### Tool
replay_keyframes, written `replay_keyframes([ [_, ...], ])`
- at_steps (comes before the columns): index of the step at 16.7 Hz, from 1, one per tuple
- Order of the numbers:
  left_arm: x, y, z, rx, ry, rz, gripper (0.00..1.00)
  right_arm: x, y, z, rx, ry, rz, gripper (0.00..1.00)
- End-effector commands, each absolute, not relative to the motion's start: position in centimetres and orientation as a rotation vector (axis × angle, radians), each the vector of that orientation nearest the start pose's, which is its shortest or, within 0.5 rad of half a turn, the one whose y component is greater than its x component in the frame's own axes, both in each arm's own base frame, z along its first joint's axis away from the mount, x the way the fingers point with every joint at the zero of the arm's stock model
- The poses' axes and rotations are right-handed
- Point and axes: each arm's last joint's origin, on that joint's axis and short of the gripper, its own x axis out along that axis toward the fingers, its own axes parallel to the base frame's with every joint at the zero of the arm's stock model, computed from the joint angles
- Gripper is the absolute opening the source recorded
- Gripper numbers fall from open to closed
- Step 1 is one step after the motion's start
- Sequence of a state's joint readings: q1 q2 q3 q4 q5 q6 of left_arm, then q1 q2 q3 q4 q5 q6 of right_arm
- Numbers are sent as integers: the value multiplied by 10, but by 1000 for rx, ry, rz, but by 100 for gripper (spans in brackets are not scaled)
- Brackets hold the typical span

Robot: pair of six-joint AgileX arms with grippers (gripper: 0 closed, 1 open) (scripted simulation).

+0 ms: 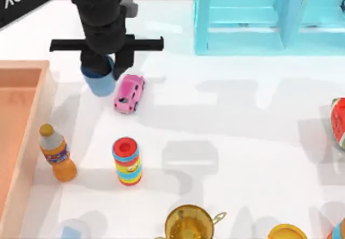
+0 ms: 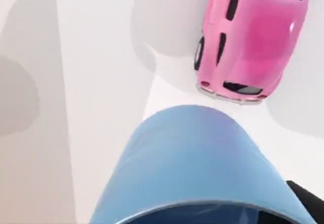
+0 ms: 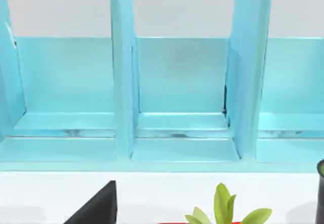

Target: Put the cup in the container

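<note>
The cup (image 1: 101, 82) is a small blue tumbler at the back left of the table, just left of a pink toy car (image 1: 129, 93). My left gripper (image 1: 109, 66) comes down over it with a dark finger on each side, shut on the cup. In the left wrist view the cup (image 2: 187, 168) looms close with the car (image 2: 248, 37) beyond it. The container (image 1: 32, 142), a large orange-brown wooden box, runs along the left edge, a short way from the cup. My right gripper (image 3: 207, 206) faces the cyan shelf, its fingers (image 3: 96, 206) spread wide and open.
A cyan shelf unit (image 1: 259, 18) stands at the back right. An orange bottle (image 1: 56, 155) and a striped can (image 1: 127, 162) stand in front of the cup. A gold pot (image 1: 188, 223) sits at the front edge. A red object (image 1: 338, 121) lies at the right edge.
</note>
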State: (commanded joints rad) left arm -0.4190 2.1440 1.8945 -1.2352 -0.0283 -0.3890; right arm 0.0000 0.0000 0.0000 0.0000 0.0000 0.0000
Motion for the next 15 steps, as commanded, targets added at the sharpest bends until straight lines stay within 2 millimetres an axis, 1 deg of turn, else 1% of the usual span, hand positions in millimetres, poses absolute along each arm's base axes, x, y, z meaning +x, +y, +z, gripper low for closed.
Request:
replay_keyframes([
  [1, 397, -128, 232, 9, 1480, -17, 0, 106, -1, 160, 0, 0, 0, 100],
  [2, 393, -88, 242, 9, 1481, -15, 0, 106, -1, 160, 0, 0, 0, 100],
  [3, 385, -52, 251, 10, 1483, -15, 0, 106, -1, 160, 0, 0, 0, 100],
  [4, 374, -21, 258, 11, 1486, -15, 0, 106, -1, 160, 0, 0, 0, 100],
  [5, 361, 5, 264, 12, 1489, -15, 0, 106, -1, 160, 0, 0, 0, 100],
  [6, 348, 25, 268, 12, 1492, -16, 0, 106, -1, 160, 0, 0, 0, 100],
  [7, 335, 40, 272, 12, 1495, -17, 0, 106, -1, 160, 0, 0, 0, 100],
  [8, 324, 51, 274, 12, 1498, -18, 0, 106, -1, 160, 0, 0, 0, 100],
  [10, 311, 62, 277, 11, 1501, -19, 0, 106, -1, 160, 0, 0, 0, 100],
  [15, 310, 63, 277, 17, 1501, -19, 0, 106, -1, 160, 0, 0, 0, 100],
])
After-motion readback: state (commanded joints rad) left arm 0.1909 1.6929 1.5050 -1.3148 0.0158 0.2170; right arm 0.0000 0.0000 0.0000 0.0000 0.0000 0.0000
